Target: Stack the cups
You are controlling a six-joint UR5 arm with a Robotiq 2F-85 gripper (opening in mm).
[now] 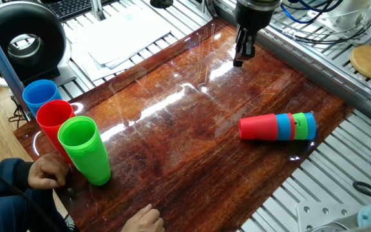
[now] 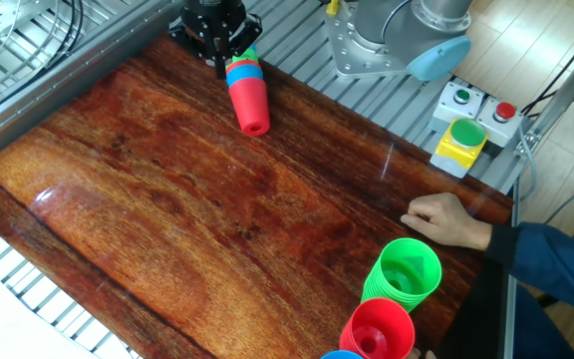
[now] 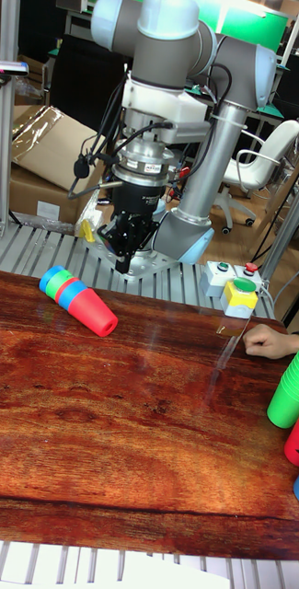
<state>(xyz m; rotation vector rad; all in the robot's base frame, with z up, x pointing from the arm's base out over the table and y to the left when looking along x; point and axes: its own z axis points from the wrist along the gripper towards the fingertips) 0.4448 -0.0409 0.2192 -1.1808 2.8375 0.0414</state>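
The cups (image 1: 279, 126) lie on their side as one nested row at the right of the wooden table (image 1: 172, 142), the red one on the closed end, then blue, red, green and blue rims. The same row of cups (image 2: 247, 88) (image 3: 75, 299) shows in the other fixed view and the tall fixed view. My gripper (image 1: 237, 61) (image 2: 217, 62) (image 3: 121, 265) hangs above the table's far edge, apart from the cups and behind them. Its fingers look pressed together with nothing between them.
A tall green cup pile (image 1: 85, 151), a red pile (image 1: 55, 119) and a blue pile (image 1: 40, 95) stand at the near left corner. A person's hands (image 1: 47, 171) (image 2: 451, 219) rest by them. A button box (image 2: 461, 140) sits off the table edge.
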